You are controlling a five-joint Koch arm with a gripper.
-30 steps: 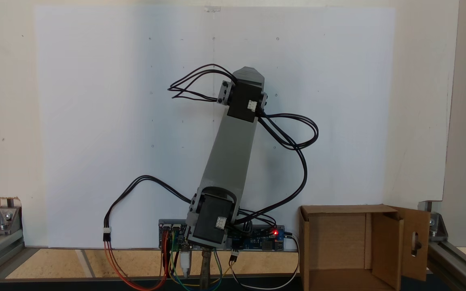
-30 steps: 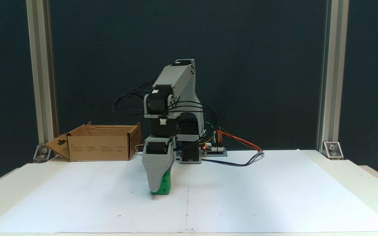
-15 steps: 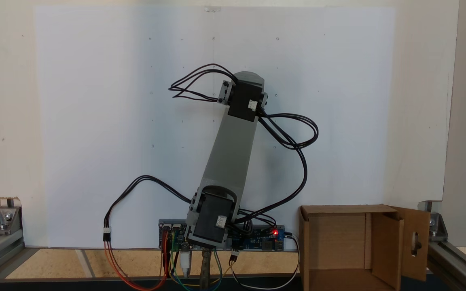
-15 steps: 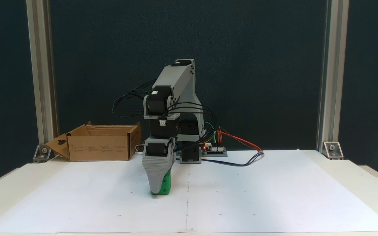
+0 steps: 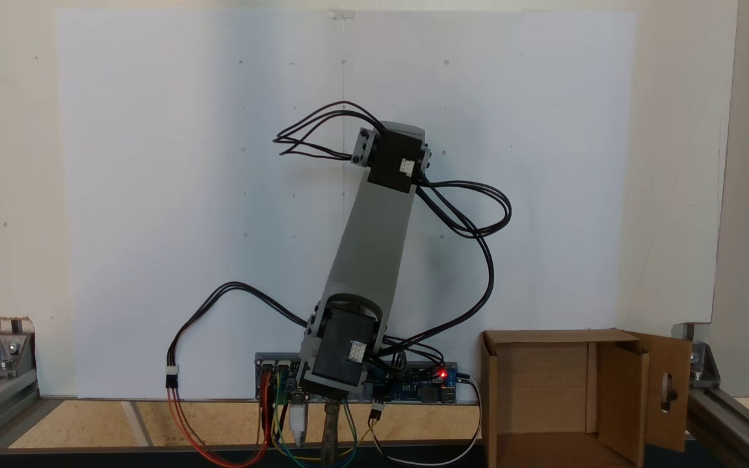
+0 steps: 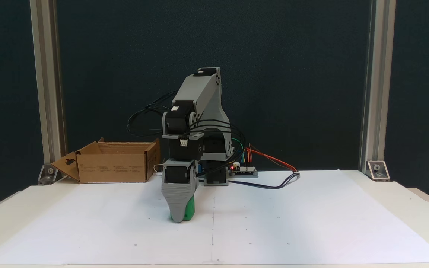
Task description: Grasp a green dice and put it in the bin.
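Observation:
The green dice (image 6: 189,211) sits on the white paper in a fixed view, a little left of the centre line. My gripper (image 6: 179,218) points straight down at it. Its broad grey jaw stands in front of the dice and covers all but the dice's right edge. The other jaw is hidden behind it, so I cannot tell whether the gripper is open or shut on the dice. The bin (image 6: 114,167) is an open brown cardboard box at the back left, well apart from the gripper. From above, the bin (image 5: 553,337) lies at the lower right, and the arm (image 5: 374,240) hides gripper and dice.
The arm's base and a blue controller board (image 5: 413,383) with coloured wires sit at the table's back edge beside the bin. Black cables (image 5: 478,221) loop out from the arm. Aluminium posts (image 6: 47,93) stand at the corners. White paper (image 6: 311,223) covers the table.
The gripper has moved down slightly, so the grey jaw now covers more of the dice. From above, the grey gripper tip has slid further under the wrist motor. The dice stays in place.

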